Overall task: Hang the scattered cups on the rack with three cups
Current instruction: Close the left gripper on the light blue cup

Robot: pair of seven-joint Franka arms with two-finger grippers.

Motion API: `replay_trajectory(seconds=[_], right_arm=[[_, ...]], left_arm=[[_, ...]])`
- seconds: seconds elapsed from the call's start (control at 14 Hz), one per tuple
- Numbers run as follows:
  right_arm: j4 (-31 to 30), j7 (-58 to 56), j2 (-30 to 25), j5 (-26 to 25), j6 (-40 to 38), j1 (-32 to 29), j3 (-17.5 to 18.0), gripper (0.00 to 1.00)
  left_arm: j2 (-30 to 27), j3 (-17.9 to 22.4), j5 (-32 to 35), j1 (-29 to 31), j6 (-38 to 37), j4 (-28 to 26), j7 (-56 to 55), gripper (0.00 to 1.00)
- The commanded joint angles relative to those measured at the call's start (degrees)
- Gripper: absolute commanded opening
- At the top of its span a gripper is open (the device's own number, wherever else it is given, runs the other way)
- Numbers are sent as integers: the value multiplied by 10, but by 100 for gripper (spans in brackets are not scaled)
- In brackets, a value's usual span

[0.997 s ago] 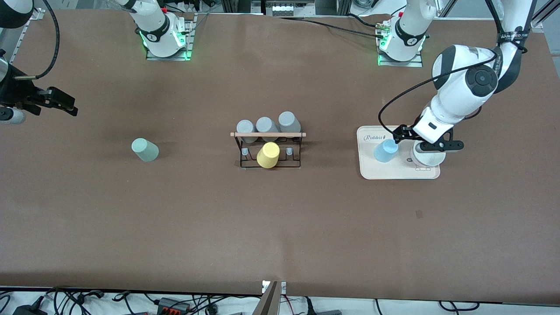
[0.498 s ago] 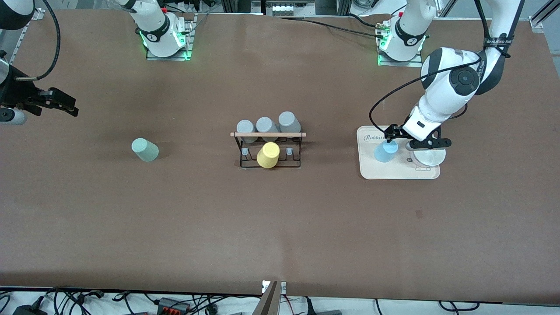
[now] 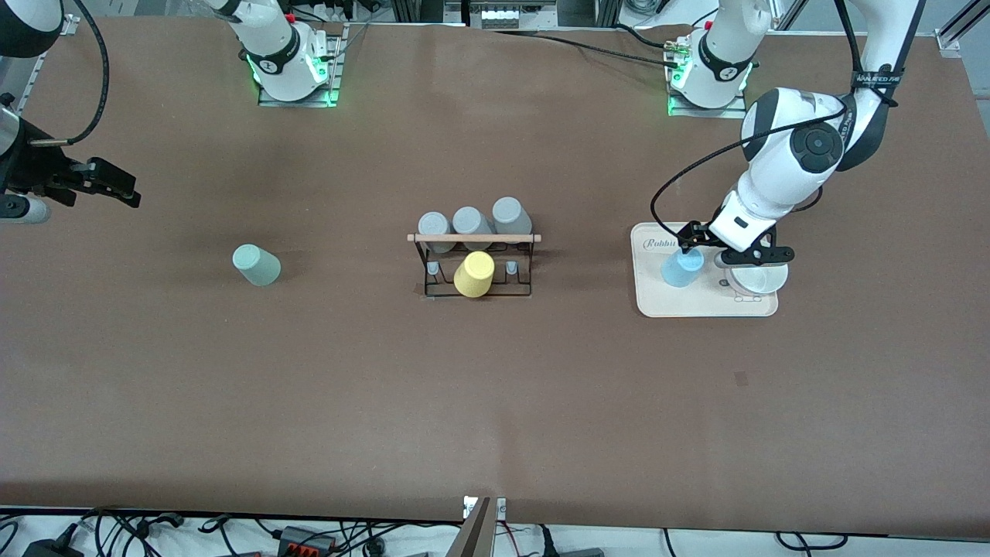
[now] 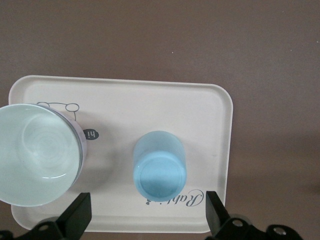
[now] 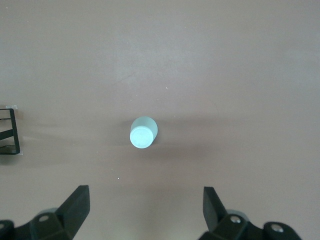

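Left gripper (image 3: 691, 246) hangs right over the small light blue plastic tumbler (image 3: 681, 268), fingers spread wide with nothing in them, and in the left wrist view the two black fingertips (image 4: 80, 214) sit well out to either side of that tumbler (image 4: 160, 167), so it looks lined up for a straight drop and squeeze. That blue cup stands upside down on the beige rounded tray (image 3: 708, 308) toward the left arm's end of the table, just beside a pale round bowl (image 3: 756, 277) on the same tray; the bowl is the one thing crowding the grab, so the finger on that side probably has the least room. Right gripper (image 3: 108, 182) waits up near the right arm's end of the table, also spread wide and empty, and its wrist view looks down on the pale mint green tumbler (image 5: 143, 133), which stands alone on bare brown table (image 3: 495, 402) with plenty of space all round. Mid-table is the small black wire rack (image 3: 476, 271) with the light wooden rod (image 3: 474, 237) across the top: three grey cups (image 3: 472, 223) fill the row farther from the front camera, a yellow cup (image 3: 474, 274) sits on the middle peg of the nearer row, and the pegs on either side of it look free, presumably for the two loose tumblers.
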Motion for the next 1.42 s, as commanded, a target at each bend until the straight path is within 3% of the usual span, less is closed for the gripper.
replay_trajectory(seconds=[0.0, 0.71, 1.35], right_arm=[[1, -7, -1, 3, -1, 0, 0, 100], [0, -7, -1, 3, -2, -1, 0, 100], [-2, -8, -1, 3, -3, -3, 0, 100]], left_arm=[[21, -2, 6, 0, 32, -3, -6, 100], [80, -2, 7, -8, 81, -1, -5, 100], [83, -2, 15, -9, 83, -4, -3, 92]])
